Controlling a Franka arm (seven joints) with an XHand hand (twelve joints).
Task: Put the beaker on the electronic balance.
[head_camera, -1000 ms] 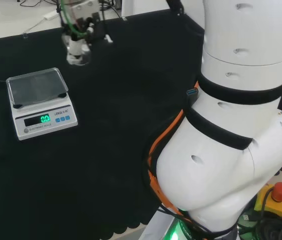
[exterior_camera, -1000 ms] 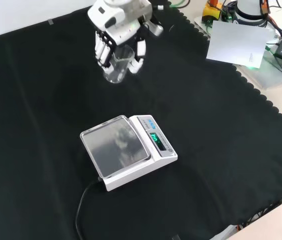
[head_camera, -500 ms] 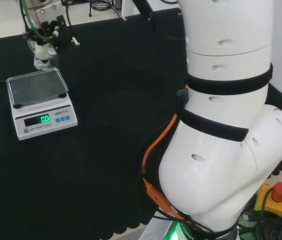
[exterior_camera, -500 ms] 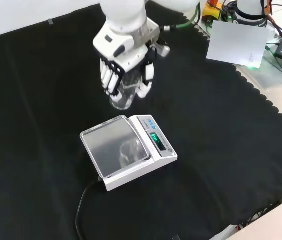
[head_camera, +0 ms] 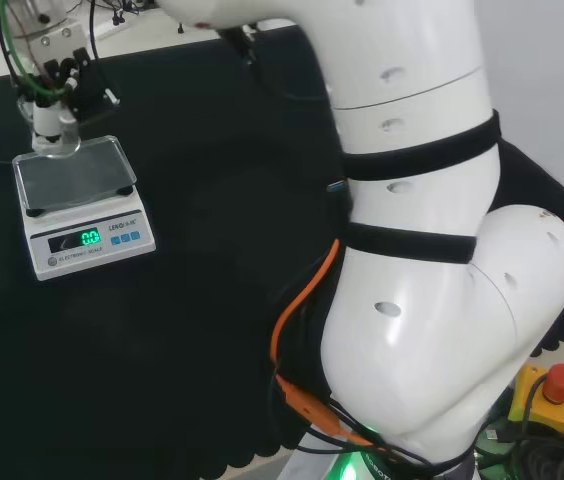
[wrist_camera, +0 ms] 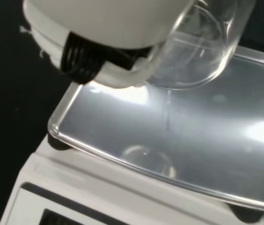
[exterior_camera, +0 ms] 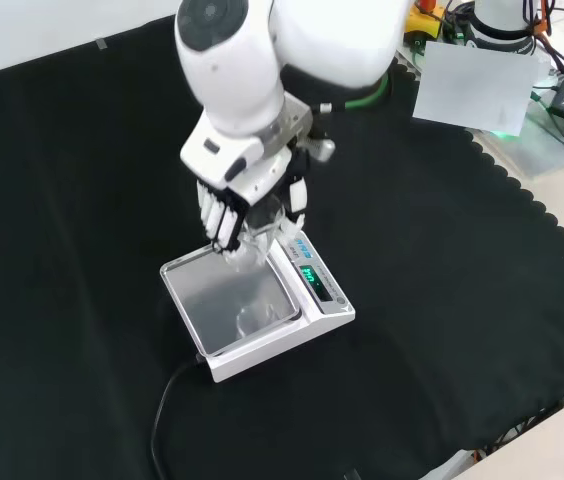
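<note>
A clear glass beaker (exterior_camera: 259,232) hangs upright in my hand (exterior_camera: 247,195), whose fingers are curled round it. It is held just above the far edge of the balance's shiny pan (exterior_camera: 230,295). In the head view the beaker (head_camera: 54,135) and the hand (head_camera: 54,80) sit over the middle of the pan's far edge. In the wrist view the beaker's round base (wrist_camera: 193,51) floats a little above the pan (wrist_camera: 179,136), not touching it, beside a white part of the hand (wrist_camera: 104,28). The white balance (exterior_camera: 307,300) shows a green display.
The balance's black cable (exterior_camera: 167,400) runs off toward the cloth's near edge in the front view. A white sheet (exterior_camera: 467,85) and cables lie beyond the cloth's scalloped far right edge. The arm's large white links (head_camera: 422,250) stand at the head view's right.
The hand has carried the beaker from beyond the balance to above the pan's far edge, and lower. The balance has not moved.
</note>
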